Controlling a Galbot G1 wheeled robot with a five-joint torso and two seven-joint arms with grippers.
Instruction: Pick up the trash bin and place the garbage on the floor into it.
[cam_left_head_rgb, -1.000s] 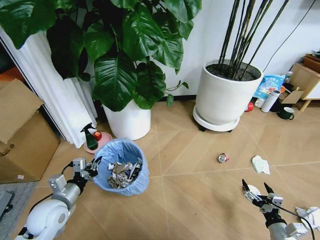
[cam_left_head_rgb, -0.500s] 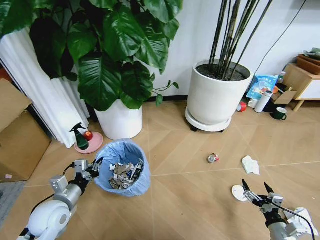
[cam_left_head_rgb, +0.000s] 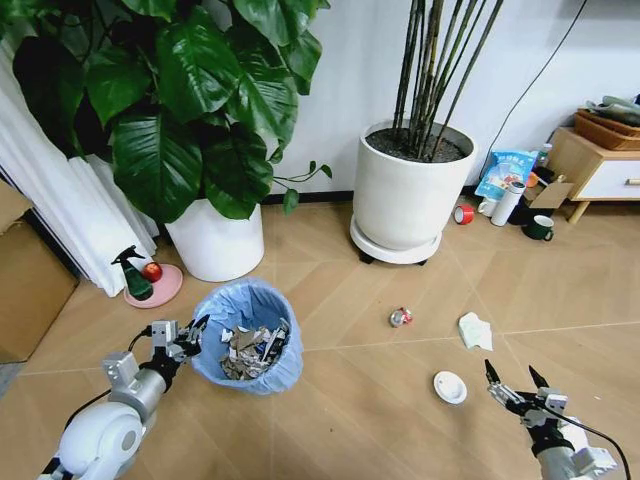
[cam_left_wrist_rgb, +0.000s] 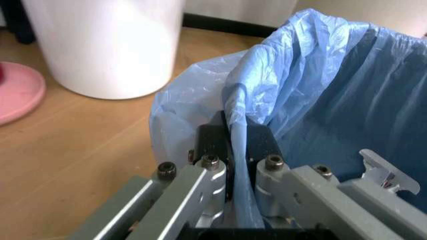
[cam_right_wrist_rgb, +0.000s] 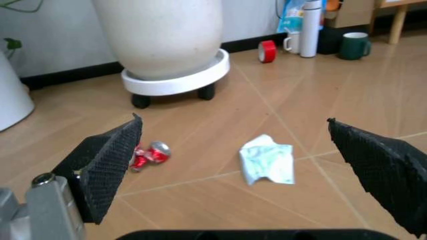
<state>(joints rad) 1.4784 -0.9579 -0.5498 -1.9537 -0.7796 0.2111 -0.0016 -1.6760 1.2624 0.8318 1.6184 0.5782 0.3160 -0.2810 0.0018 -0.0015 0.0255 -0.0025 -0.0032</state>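
Left gripper (cam_left_head_rgb: 190, 333) is pinching the bin (cam_left_head_rgb: 246, 336) by its near rim, its jaws closed on the blue bag (cam_left_wrist_rgb: 320, 95) where the plastic is folding over the edge; in the left wrist view the two black pads (cam_left_wrist_rgb: 212, 142) are pressing a pleat of that bag between them. Inside the bin, scraps of paper and foil are lying in a heap. Behind it, a white pot (cam_left_head_rgb: 214, 240) holding a broad-leaved plant is standing on the floor (cam_left_head_rgb: 340, 420), with a pink saucer (cam_left_head_rgb: 155, 286) and a green spray bottle (cam_left_head_rgb: 133, 274) just beside it. Right gripper (cam_left_head_rgb: 517, 384) is hanging low over the boards at the lower right with its fingers spread wide, gripping nothing. Just beside it, toward the bin, a white round lid (cam_left_head_rgb: 450, 387) is lying flat. Farther on, a crumpled tissue (cam_right_wrist_rgb: 267, 165) and a small red-silver piece (cam_right_wrist_rgb: 148, 154) are resting apart from each other on the wood, both in front of a large white planter (cam_left_head_rgb: 410, 195) sitting on a wheeled base. A red tape roll (cam_right_wrist_rgb: 267, 51) and a dark mug (cam_right_wrist_rgb: 351, 45) are sitting near the wall beyond.
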